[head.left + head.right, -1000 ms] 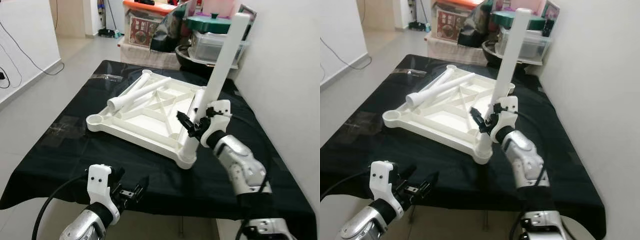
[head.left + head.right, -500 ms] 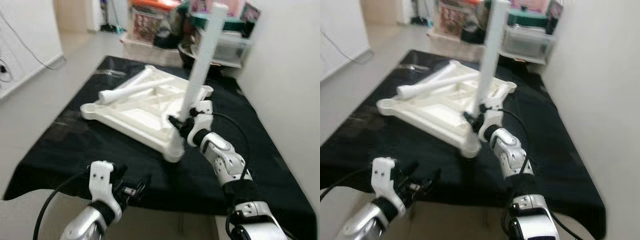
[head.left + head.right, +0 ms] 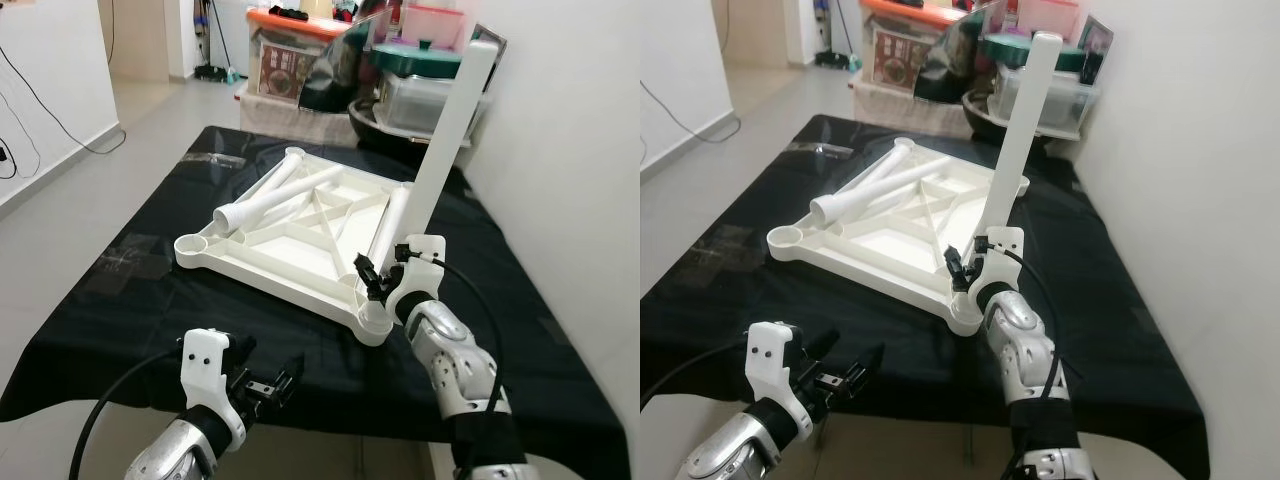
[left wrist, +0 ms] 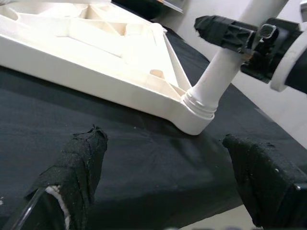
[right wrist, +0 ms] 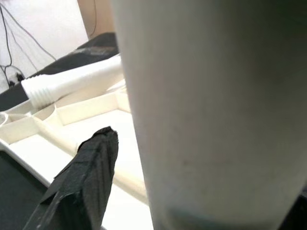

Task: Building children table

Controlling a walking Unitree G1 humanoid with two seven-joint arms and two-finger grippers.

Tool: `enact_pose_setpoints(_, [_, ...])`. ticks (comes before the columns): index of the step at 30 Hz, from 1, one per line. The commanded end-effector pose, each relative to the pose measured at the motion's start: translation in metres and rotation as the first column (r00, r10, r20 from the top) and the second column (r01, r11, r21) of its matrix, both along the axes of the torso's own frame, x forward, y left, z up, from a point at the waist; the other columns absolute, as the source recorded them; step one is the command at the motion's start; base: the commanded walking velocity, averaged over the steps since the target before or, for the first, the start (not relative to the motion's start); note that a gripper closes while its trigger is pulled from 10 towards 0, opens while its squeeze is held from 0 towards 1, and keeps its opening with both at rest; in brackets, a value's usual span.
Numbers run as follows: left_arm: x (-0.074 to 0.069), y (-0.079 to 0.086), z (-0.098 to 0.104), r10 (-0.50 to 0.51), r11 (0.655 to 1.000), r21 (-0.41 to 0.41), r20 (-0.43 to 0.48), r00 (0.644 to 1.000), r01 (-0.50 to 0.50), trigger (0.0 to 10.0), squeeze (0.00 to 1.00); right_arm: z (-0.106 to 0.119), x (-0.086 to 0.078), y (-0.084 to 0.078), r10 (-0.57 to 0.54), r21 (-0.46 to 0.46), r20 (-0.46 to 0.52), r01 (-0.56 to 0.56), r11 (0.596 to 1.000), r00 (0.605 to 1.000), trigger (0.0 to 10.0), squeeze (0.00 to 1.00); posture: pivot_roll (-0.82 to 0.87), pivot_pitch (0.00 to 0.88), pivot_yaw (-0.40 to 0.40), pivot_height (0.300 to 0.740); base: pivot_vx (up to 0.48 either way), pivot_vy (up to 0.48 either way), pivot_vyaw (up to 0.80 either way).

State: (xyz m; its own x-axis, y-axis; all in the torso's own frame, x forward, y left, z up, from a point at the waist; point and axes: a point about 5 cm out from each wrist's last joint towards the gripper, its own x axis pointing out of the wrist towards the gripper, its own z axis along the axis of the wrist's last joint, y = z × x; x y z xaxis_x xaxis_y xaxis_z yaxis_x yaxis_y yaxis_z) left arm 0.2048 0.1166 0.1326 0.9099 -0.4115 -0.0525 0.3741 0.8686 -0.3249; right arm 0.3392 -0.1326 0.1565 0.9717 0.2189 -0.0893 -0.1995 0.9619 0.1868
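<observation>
The white tabletop (image 3: 262,262) lies upside down on the black cloth. One white leg (image 3: 446,140) stands upright, leaning slightly, in its near right corner socket (image 4: 196,115). My right gripper (image 3: 385,279) is open around this leg just above the socket; the leg (image 5: 216,120) shows close up beside one black finger (image 5: 81,187). Three loose legs (image 3: 272,193) lie across the tabletop's ribs. My left gripper (image 3: 266,384) hovers open and empty at the table's front edge, its fingers (image 4: 76,163) facing the socket corner.
The black-covered table (image 3: 120,290) has its front edge right before me. Stacked storage boxes and bins (image 3: 400,70) crowd the far end. A white wall (image 3: 570,150) runs close along the right side. Tiled floor (image 3: 60,170) lies to the left.
The camera swayed and came back. My right gripper has slid down the upright leg, closer to the corner socket. The left gripper stays open in about the same place.
</observation>
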Motion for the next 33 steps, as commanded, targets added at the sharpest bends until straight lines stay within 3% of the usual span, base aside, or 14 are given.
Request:
enact_pose_setpoints(1, [0.0, -0.002, -0.004, -0.012, 1.0, -0.015, -0.021, 1.0, 0.011, 10.0, 0.0, 0.011, 0.006, 0.0, 0.067, 0.017, 0.027, -0.068, 0.998, 0.997, 10.0, 0.0, 0.15, 0.0, -0.162, 0.74, 0.0, 0.0, 0.0])
enact_pose_setpoints(3, [0.002, -0.002, -0.003, -0.011, 1.0, -0.016, -0.019, 1.0, 0.011, 10.0, 0.0, 0.017, 0.008, 0.0, 0.114, 0.027, 0.044, -0.116, 0.993, 0.992, 10.0, 0.0, 0.15, 0.0, -0.162, 0.74, 0.0, 0.0, 0.0])
enact_pose_setpoints(6, [0.003, 0.0, -0.003, -0.007, 1.0, -0.013, -0.012, 1.0, 0.007, 10.0, 0.0, 0.032, 0.004, -0.004, 0.418, -0.007, 0.129, -0.421, 0.907, 0.899, 9.2, 0.0, 0.16, 0.0, -0.178, 0.74, 0.0, 0.0, 0.0])
enact_pose_setpoints(8, [0.003, 0.001, -0.003, -0.006, 1.0, -0.009, -0.01, 1.0, 0.006, 10.0, 0.0, 0.031, 0.003, -0.005, 0.467, -0.019, 0.128, -0.468, 0.883, 0.875, 9.2, 0.0, 0.16, 0.0, -0.178, 0.74, 0.0, 0.0, 0.0])
enact_pose_setpoints(9, [0.004, 0.001, -0.003, -0.005, 1.0, -0.006, -0.008, 1.0, 0.005, 10.0, 0.0, 0.027, 0.003, -0.006, 0.479, 0.006, 0.112, -0.482, 0.876, 0.871, 0.0, 0.0, 0.16, 0.0, -0.179, 0.74, 0.0, 0.0, 0.0])
enact_pose_setpoints(13, [0.003, 0.001, -0.003, -0.007, 1.0, 0.001, -0.009, 1.0, 0.007, 10.0, 0.0, 0.009, 0.012, -0.011, 0.39, 0.03, 0.001, -0.39, 0.92, 0.921, 0.0, 0.0, 0.16, 0.0, -0.18, 0.74, 0.0, 0.0, 0.0])
enact_pose_setpoints(16, [0.002, 0.002, -0.004, -0.003, 1.0, 0.006, -0.011, 1.0, 0.003, 10.0, 0.0, -0.005, 0.024, -0.024, 0.136, 0.027, -0.103, -0.133, 0.991, 0.985, 0.0, 0.0, 0.17, 0.0, -0.179, 0.74, 0.0, 0.0, 0.0])
enact_pose_setpoints(19, [0.002, 0.003, -0.004, 0.0, 1.0, 0.005, -0.012, 1.0, 0.0, 10.0, 0.0, -0.011, 0.027, -0.033, -0.009, 0.015, -0.152, 0.011, 1.0, 0.988, 0.0, 0.0, 0.16, 0.0, -0.177, 0.74, 0.0, 0.0, 0.0])
enact_pose_setpoints(21, [0.002, 0.003, -0.003, -0.001, 1.0, 0.004, -0.013, 1.0, 0.001, 10.0, 0.0, -0.033, 0.019, -0.061, -0.388, -0.018, -0.256, 0.396, 0.918, 0.886, 0.0, 0.0, 0.18, 0.0, -0.167, 0.74, 0.0, 0.0, 0.0])
enact_pose_setpoints(26, [0.0, 0.006, -0.005, 0.01, 1.0, 0.003, -0.022, 1.0, -0.01, 10.0, 0.0, -0.044, 0.002, -0.059, -0.489, -0.059, -0.283, 0.494, 0.867, 0.825, 0.0, 0.0, 0.17, 0.0, -0.16, 0.74, 0.0, 0.0, 0.0])
enact_pose_setpoints(27, [0.0, 0.006, -0.005, 0.012, 1.0, 0.005, -0.024, 1.0, -0.012, 10.0, 0.0, -0.039, 0.0, -0.038, -0.371, -0.03, -0.253, 0.376, 0.926, 0.894, 10.0, 0.0, 0.16, 0.0, -0.157, 0.74, 0.0, 0.0, 0.0])
enact_pose_setpoints(30, [0.0, 0.005, -0.006, 0.006, 1.0, 0.009, -0.025, 1.0, -0.006, 10.0, 0.0, -0.022, -0.004, -0.006, -0.162, 0.011, -0.152, 0.165, 0.986, 0.975, 10.0, 0.0, 0.16, 0.0, -0.149, 0.74, 0.0, 0.0, 0.0])
enact_pose_setpoints(31, [0.0, 0.004, -0.007, 0.003, 1.0, 0.009, -0.026, 1.0, -0.003, 10.0, 0.0, -0.01, -0.005, 0.002, -0.088, 0.041, -0.075, 0.092, 0.995, 0.993, 10.0, 1.0, 0.15, 0.0, -0.145, 0.74, 0.0, 0.0, 0.0])
enact_pose_setpoints(33, [0.0, 0.004, -0.007, 0.002, 1.0, 0.009, -0.028, 1.0, -0.002, 10.0, 0.0, -0.002, -0.006, 0.005, -0.048, 0.042, -0.02, 0.049, 0.998, 0.999, 10.0, 1.0, 0.15, 0.0, -0.145, 0.74, 0.0, 0.0, 0.0])
